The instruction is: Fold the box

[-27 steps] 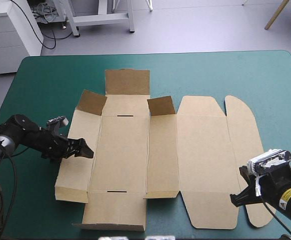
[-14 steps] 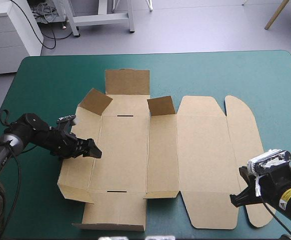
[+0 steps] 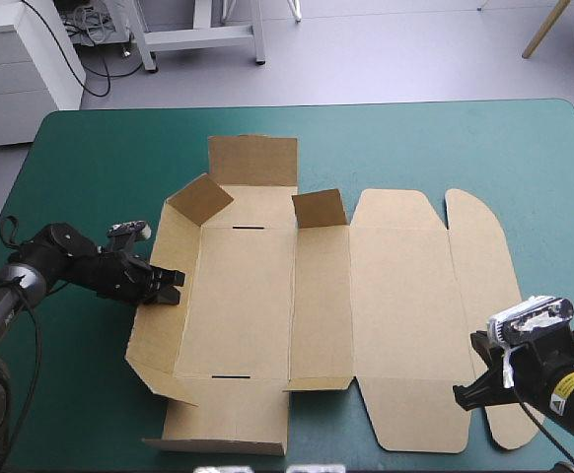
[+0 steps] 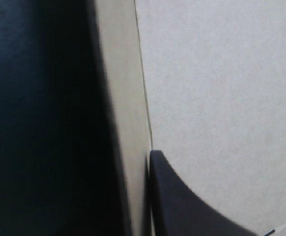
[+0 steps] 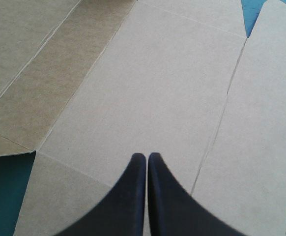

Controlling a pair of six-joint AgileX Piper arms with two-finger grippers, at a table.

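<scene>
Now, w/ left end effector (image 3: 167, 286) clamped on the brown cardboard box's (image 3: 248, 305) left wall (image 3: 155, 340), pivot it upright about its crease; right end effector (image 5: 147, 155) hovers closed, empty.

Box (image 3: 267, 296): brown board, matt, paper-like w/ fine fibrous grain; score lines pressed in, cut edges raw. Table cover (image 3: 415, 138): teal-green, matt, smooth; cloth or mat, can't tell. Right gripper (image 5: 146, 156) fingers (image 5: 128, 206): black, smooth, plastic-looking, semi-matt w/ faint sheen.
</scene>
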